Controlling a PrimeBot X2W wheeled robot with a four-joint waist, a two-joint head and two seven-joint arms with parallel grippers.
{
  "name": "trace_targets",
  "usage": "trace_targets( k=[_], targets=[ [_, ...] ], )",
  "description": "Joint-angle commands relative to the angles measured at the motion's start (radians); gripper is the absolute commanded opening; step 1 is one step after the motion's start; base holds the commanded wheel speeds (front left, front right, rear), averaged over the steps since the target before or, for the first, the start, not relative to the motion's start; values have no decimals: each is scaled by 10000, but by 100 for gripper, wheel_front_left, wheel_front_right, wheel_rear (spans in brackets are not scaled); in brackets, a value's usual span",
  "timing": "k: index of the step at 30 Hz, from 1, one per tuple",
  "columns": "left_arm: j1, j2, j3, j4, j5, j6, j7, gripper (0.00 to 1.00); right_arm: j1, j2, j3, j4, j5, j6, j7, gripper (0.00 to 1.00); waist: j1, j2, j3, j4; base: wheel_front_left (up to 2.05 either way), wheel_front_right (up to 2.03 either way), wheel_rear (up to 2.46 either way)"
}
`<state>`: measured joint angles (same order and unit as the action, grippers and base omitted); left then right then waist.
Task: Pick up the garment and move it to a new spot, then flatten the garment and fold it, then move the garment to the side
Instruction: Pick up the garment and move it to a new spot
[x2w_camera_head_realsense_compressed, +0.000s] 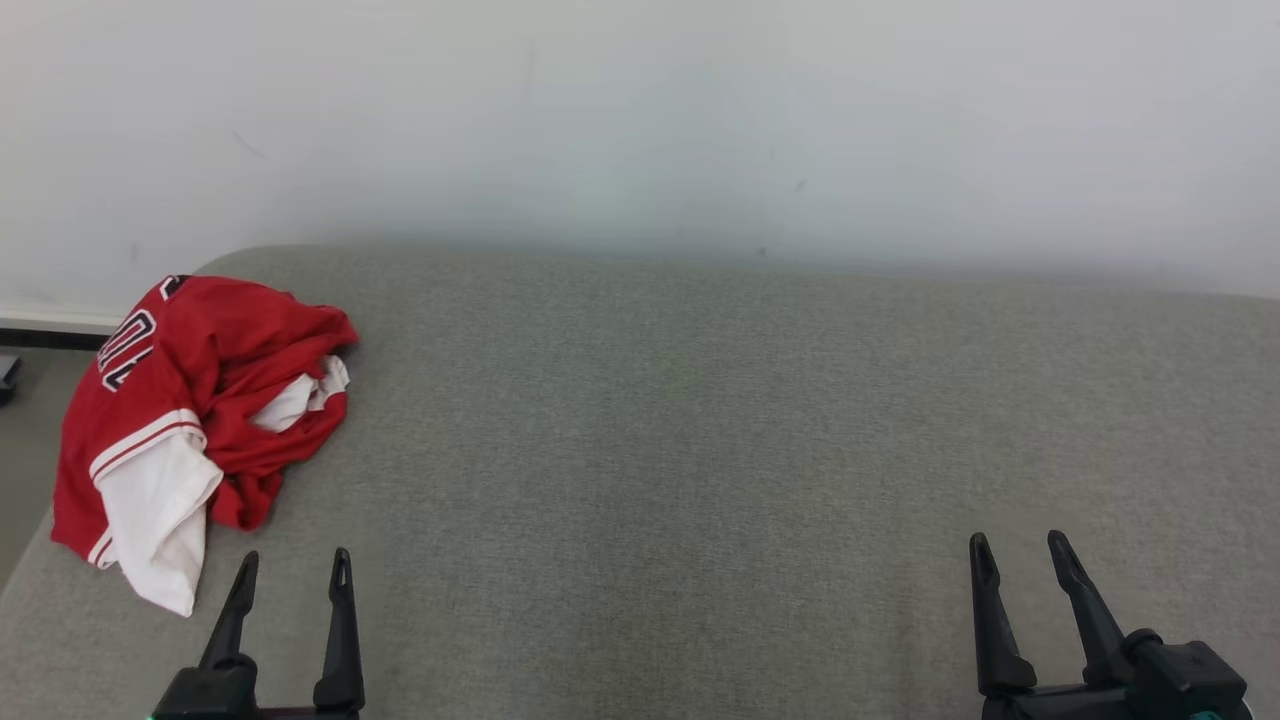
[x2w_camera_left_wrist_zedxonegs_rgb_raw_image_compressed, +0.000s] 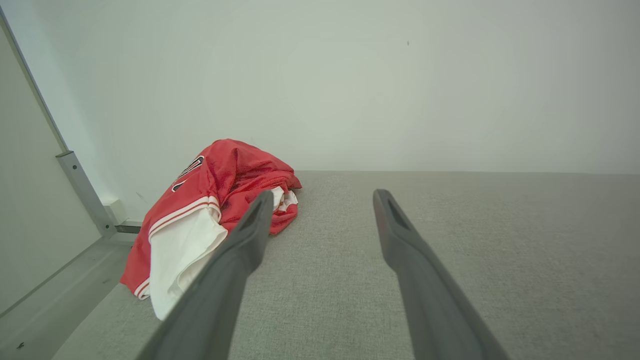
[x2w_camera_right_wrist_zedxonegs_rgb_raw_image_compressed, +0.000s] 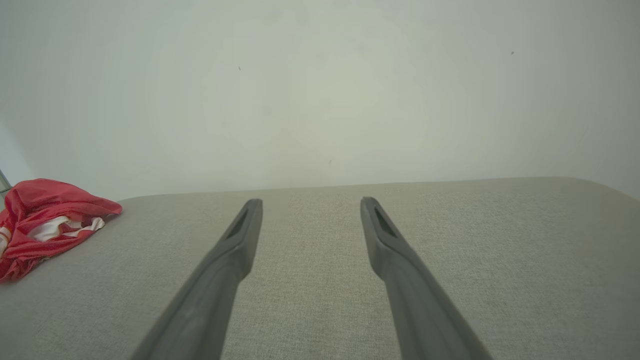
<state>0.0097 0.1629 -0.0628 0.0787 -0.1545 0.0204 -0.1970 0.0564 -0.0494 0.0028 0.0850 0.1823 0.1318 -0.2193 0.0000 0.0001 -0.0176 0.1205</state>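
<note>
The garment (x2w_camera_head_realsense_compressed: 190, 420) is a crumpled red jersey with white sleeves and trim, bunched at the far left of the grey padded surface (x2w_camera_head_realsense_compressed: 700, 450); part of it hangs over the left edge. My left gripper (x2w_camera_head_realsense_compressed: 295, 565) stands open at the lower left, just below and right of the garment, apart from it. In the left wrist view the garment (x2w_camera_left_wrist_zedxonegs_rgb_raw_image_compressed: 210, 215) lies ahead and left of the open left gripper (x2w_camera_left_wrist_zedxonegs_rgb_raw_image_compressed: 325, 197). My right gripper (x2w_camera_head_realsense_compressed: 1020, 550) is open at the lower right, far from the cloth. The right wrist view has the garment (x2w_camera_right_wrist_zedxonegs_rgb_raw_image_compressed: 50, 220) at its left edge and the right gripper (x2w_camera_right_wrist_zedxonegs_rgb_raw_image_compressed: 310, 205) with nothing between the fingers.
A white wall (x2w_camera_head_realsense_compressed: 640, 120) rises right behind the grey surface. Past the left edge there is floor with a skirting strip (x2w_camera_head_realsense_compressed: 50, 330), and a metal frame post (x2w_camera_left_wrist_zedxonegs_rgb_raw_image_compressed: 82, 192) stands near the corner.
</note>
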Motion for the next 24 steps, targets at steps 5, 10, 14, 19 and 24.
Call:
trace_targets(
  k=[5,10,14,19,24],
  targets=[
    [99,64,38,27,-99,65,26,100,97,-16,19,47,102,-21,29,100,0,-1,-13,921,0,0,0],
    [98,125,24,-43,-124,106,82,100,76,-16,89,145,179,-21,7,100,0,-1,-3,1657,0,0,0],
    [111,173,32,-98,-150,143,119,100,88,-16,130,171,206,-21,-2,100,0,-1,23,2256,0,0,0],
    [103,194,10,-115,-200,157,119,100,39,-16,116,212,192,-21,5,100,0,-1,119,3006,0,0,0],
    [135,239,17,-125,-229,222,100,100,-9,-18,132,225,162,-21,15,100,0,-1,190,3630,0,0,0]
  ],
)
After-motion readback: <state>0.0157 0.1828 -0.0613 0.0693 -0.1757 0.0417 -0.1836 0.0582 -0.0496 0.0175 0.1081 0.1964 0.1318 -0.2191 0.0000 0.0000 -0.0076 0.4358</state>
